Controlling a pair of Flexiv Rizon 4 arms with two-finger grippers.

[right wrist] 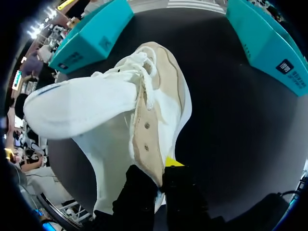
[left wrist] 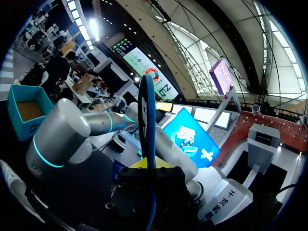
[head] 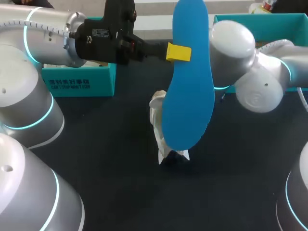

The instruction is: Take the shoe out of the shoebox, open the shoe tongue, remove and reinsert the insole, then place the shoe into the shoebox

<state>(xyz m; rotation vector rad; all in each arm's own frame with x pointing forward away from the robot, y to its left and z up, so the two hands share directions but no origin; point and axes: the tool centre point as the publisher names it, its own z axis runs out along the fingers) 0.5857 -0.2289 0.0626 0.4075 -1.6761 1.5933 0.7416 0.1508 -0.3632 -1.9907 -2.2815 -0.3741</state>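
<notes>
My left gripper [head: 178,52] is shut on a blue insole [head: 187,86], held upright high above the table. In the left wrist view the insole [left wrist: 147,115] stands edge-on between the fingers of that gripper [left wrist: 149,166]. Below it a white shoe [head: 159,125] with white laces is partly hidden by the insole. My right gripper [right wrist: 161,175] is shut on the side flap of the shoe [right wrist: 120,110] by the eyelets, and the tongue is folded out over the shoe's side. In the head view the right arm [head: 250,72] reaches in behind the insole, which hides its gripper.
A teal shoebox part [head: 79,79] stands at the back left and another [head: 269,24] at the back right. The right wrist view shows them as one teal box part [right wrist: 91,36] and another [right wrist: 269,43] on either side beyond the shoe. The tabletop [head: 120,183] is dark.
</notes>
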